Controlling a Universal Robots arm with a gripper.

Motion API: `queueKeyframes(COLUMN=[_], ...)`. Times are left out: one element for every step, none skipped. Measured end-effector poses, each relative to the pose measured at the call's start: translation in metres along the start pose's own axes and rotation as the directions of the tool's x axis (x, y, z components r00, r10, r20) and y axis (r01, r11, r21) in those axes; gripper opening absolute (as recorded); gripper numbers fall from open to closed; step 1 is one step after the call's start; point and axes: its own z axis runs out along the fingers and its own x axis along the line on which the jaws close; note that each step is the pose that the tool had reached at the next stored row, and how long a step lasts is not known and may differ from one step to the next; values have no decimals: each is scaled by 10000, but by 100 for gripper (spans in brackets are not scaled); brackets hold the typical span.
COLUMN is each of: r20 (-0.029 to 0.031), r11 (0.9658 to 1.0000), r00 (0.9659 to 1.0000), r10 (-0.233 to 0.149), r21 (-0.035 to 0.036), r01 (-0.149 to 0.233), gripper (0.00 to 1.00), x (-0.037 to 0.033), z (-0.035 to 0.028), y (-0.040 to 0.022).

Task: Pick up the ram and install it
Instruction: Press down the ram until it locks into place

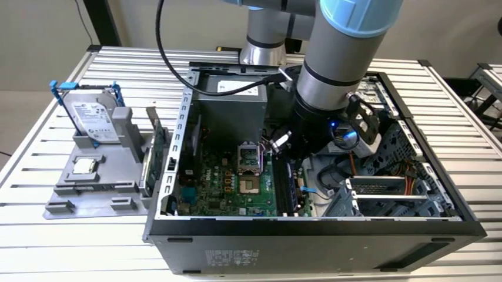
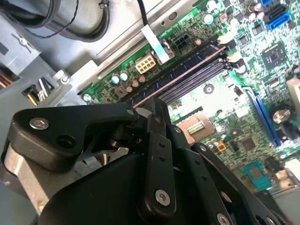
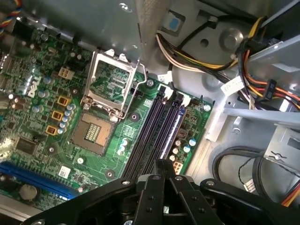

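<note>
1. In the exterior view, the grey robot arm hides the gripper and part of the green motherboard.
2. The open black computer case is cut off at the frame's bottom.
3. In both wrist views, the black gripper body runs off the lower edge; whether the fingers are parted cannot be told.

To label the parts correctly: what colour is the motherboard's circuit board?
Green; the motherboard shows best in the first wrist view.

Arm: thick silver-grey tube sections; light blue cap at the upper joint; black ring between sections.
Cable: black, looping down beside the arm.
Wrist: black housing with a small blue glow.
Gripper: matt black linkage plates and fingers, held by silver round-head screws; bare metal block behind, in the second wrist view.
</note>
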Motion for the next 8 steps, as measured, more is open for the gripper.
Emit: queueKeyframes(r20=[-4,-7,-11,-15,-19,-23,-27,-31], r11=[9999,9997,9993,9988,9982,9973,9963,9952], r00=[9999,9997,9993,9988,9982,9973,9963,9952], r10=[-124,-245,-364,-487,-606,-728,-854,-978], r21=[0,-1,-1,-2,-2,-3,-4,-5], r01=[124,245,364,487,606,728,854,978], gripper=[0,0,0,0,0,0,0,0], x=[0,0,0,0,0,0,0,0], z=[0,0,0,0,0,0,0,0], y=[0,0,0,0,0,0,0,0])
